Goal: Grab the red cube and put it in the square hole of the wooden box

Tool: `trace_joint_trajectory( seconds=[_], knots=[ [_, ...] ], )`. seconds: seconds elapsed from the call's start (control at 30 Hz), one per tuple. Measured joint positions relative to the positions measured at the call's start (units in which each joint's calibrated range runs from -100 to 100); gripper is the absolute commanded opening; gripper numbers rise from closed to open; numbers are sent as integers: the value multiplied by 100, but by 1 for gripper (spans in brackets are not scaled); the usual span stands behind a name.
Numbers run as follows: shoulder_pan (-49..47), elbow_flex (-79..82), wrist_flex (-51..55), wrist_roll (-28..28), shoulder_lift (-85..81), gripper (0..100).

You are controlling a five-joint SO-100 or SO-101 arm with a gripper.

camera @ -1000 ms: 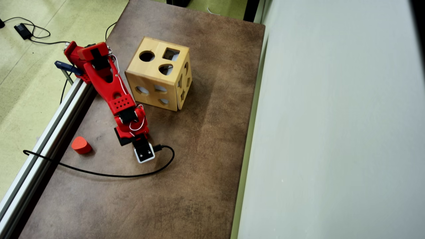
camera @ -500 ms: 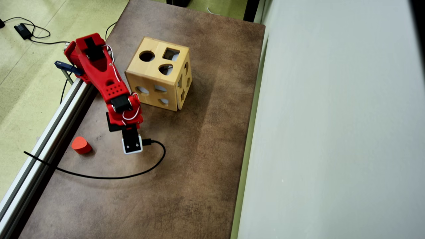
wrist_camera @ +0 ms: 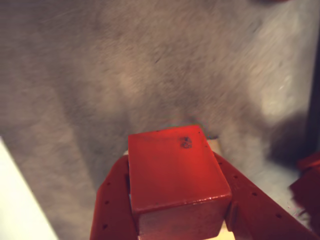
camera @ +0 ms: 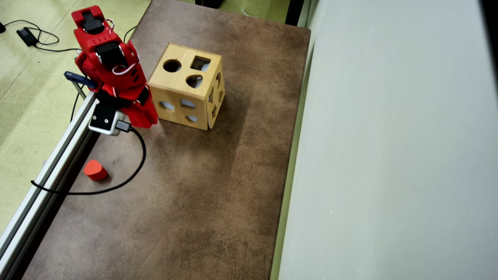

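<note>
In the wrist view the red cube (wrist_camera: 175, 170) sits between my two red fingers (wrist_camera: 112, 200), which press on its left and right sides. My gripper (wrist_camera: 172, 160) is shut on it and holds it above the brown table surface. In the overhead view my gripper (camera: 144, 116) hangs just left of the wooden box (camera: 186, 91), near the box's lower left corner. The cube is hidden under the arm there. The box stands tilted at the back of the table. Its square hole (camera: 200, 63) is in the top face, far right, beside a round hole and a heart-shaped hole.
A small rounded red block (camera: 95, 170) lies on the brown table (camera: 194, 194) near the left edge. An aluminium rail (camera: 50, 163) runs along that edge, and a black cable (camera: 140, 155) loops onto the table. A grey panel (camera: 389, 155) borders the right side.
</note>
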Motion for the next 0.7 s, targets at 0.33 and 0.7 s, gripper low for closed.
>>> trace_joint_trajectory(
  seconds=[0.33,0.7],
  knots=[
    [-1373,0,0,-1197,-873,2],
    [-3076,0,0,-1968,-881,2]
  ],
)
